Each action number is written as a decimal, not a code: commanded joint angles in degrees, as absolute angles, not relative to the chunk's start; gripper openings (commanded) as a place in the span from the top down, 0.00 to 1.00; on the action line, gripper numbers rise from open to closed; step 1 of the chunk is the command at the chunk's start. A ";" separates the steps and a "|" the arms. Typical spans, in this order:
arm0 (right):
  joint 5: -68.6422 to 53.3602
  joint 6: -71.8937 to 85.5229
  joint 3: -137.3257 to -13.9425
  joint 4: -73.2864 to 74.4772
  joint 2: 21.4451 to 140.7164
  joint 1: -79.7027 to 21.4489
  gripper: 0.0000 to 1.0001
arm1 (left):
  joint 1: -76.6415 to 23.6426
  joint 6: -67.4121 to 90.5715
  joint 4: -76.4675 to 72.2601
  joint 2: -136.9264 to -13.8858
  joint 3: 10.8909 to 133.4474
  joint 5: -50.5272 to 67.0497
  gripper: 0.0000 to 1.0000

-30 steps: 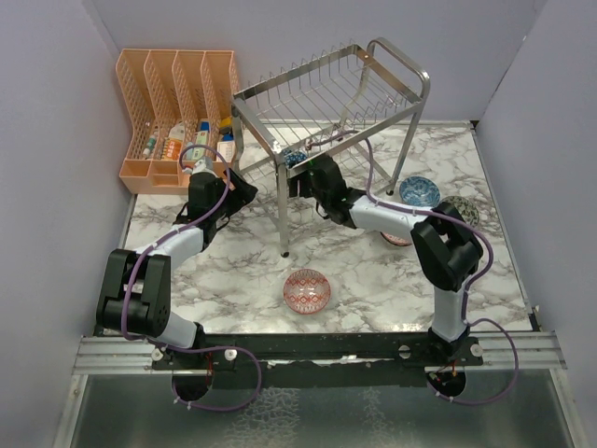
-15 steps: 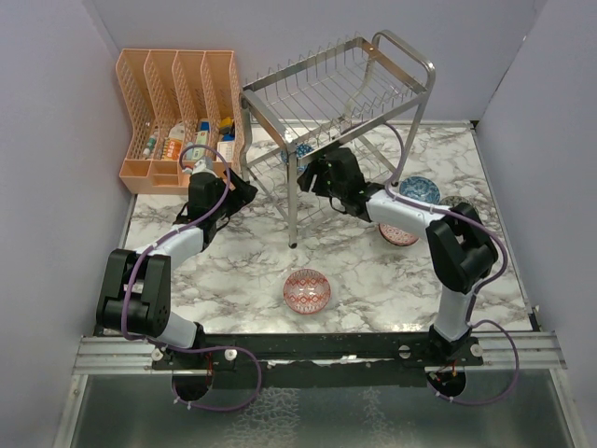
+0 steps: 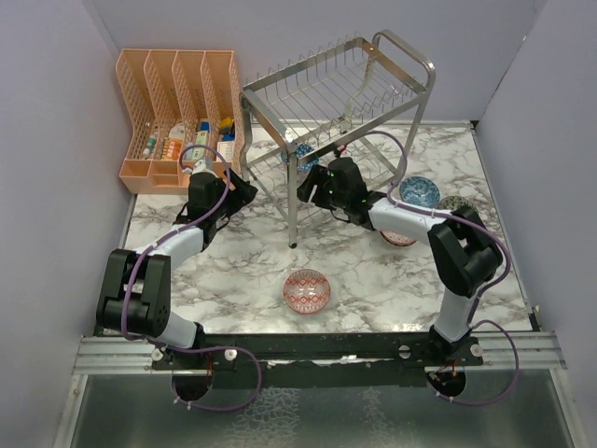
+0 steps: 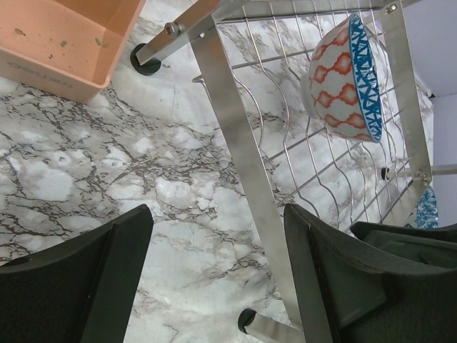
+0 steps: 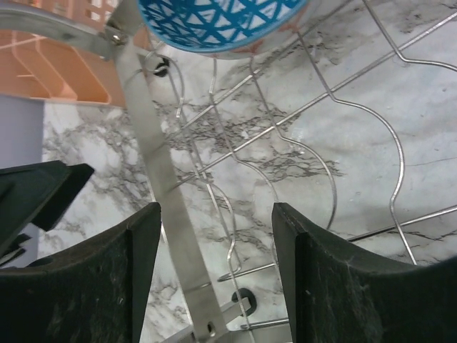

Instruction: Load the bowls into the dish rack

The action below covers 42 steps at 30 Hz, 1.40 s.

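At frame centre, poised at dish rack (image 3: 336, 84) near upright blue bowl (image 4: 343, 78), right gripper (image 5: 216, 214) jaws apart. Left gripper (image 4: 214, 214) jaws apart, empty.

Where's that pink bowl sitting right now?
In the top view, the pink bowl lies alone on the marble table, near the front centre, on the near side of the dish rack.

— Where's the dish rack (image 3: 336, 103)?
— Silver, two-tier, upright at the back. A blue-lined bowl (image 4: 346, 78) stands on edge in its lower tier.
— Others?
— Red-pink bowl (image 3: 307, 290) on the tabletop (image 3: 233, 271) near me; blue bowl (image 3: 419, 191) and greyish bowl (image 3: 455, 203) to my right.
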State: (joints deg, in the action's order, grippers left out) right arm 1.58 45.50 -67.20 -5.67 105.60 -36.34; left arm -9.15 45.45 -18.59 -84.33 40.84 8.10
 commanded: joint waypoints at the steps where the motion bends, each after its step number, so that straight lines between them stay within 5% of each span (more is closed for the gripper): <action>1: -2.32 49.53 -67.14 -8.81 101.35 -34.92 0.37 | -9.49 44.61 -19.24 -83.01 41.50 7.29 0.23; 25: -8.08 70.90 -71.39 -18.99 112.33 -25.20 0.45 | -9.49 44.21 -18.81 -83.65 42.56 7.82 0.23; 42: -4.67 71.10 -79.77 -15.79 120.67 -24.43 0.48 | -9.51 43.86 -18.29 -83.26 42.10 7.73 0.23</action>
